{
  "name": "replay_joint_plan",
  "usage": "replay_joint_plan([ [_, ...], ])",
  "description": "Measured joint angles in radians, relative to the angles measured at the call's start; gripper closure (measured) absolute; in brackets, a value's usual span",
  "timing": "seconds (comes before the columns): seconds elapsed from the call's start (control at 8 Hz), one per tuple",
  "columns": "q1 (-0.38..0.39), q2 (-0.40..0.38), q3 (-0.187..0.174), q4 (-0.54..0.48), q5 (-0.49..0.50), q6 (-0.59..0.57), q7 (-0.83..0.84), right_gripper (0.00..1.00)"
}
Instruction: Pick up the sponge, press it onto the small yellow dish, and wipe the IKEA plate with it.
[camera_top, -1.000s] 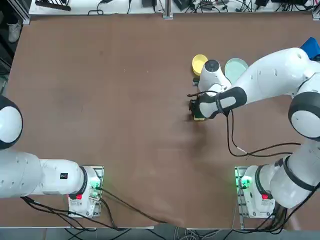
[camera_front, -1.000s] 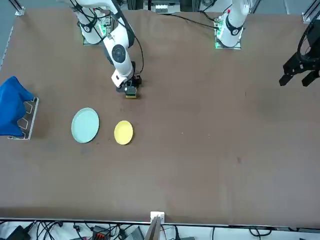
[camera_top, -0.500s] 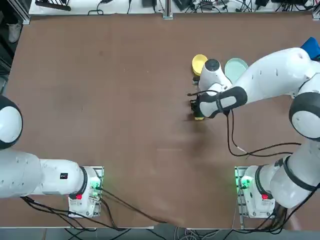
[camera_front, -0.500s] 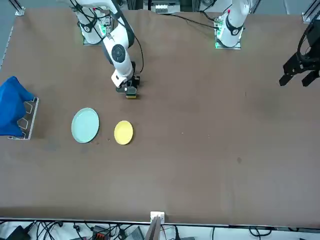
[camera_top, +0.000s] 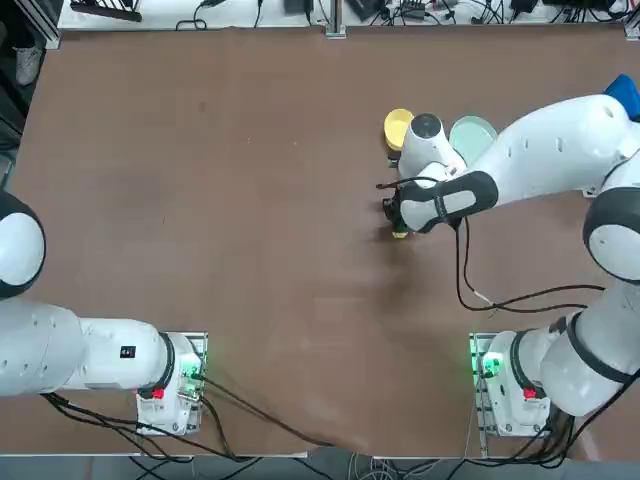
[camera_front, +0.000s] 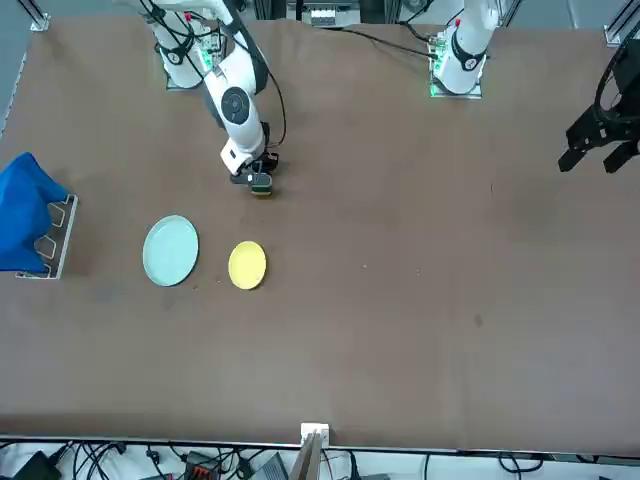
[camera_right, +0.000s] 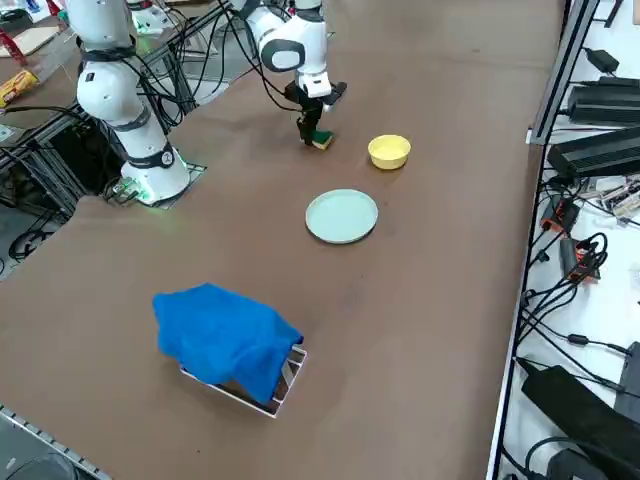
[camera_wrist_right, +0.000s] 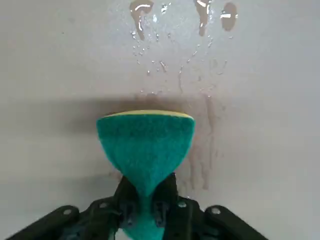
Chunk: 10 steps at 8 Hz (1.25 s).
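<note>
1. Right end effector (camera_wrist_right: 145, 212): fingers clamped on the sponge (camera_wrist_right: 145, 150), squeezing its near end narrow; green scouring face toward the wrist camera, yellow foam layer on the far edge.
2. Sponge sits low over the brown desk (camera_top: 250, 200), directly under the end effector; contact with the desk cannot be confirmed.
3. Desk surface just ahead of the sponge shows wet streaks and droplets (camera_wrist_right: 180, 30).
4. Small yellow dish (camera_right: 389, 151): near the end effector, apart from it, resting on the desk.
5. IKEA plate (camera_right: 342, 215): beyond the dish, beside it, not touching.
6. Blue cloth (camera_right: 225, 340): well apart, draped over a stand.
</note>
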Motion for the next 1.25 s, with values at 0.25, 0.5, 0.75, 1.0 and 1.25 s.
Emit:
replay_joint_plan([
  [0.25, 0.0, -0.009, 0.0, 0.0, 0.0, -0.007, 0.0, 0.85],
  [0.5, -0.001, -0.017, -0.005, 0.005, 0.0, -0.015, 0.0, 0.85],
  [0.75, -0.027, -0.059, -0.015, 0.042, 0.0, -0.112, -0.013, 0.85],
  [1.0, -0.07, -0.083, -0.018, 0.164, 0.0, -0.313, -0.038, 0.85],
  [1.25, -0.118, -0.065, -0.02, 0.348, 0.0, -0.544, -0.086, 0.85],
])
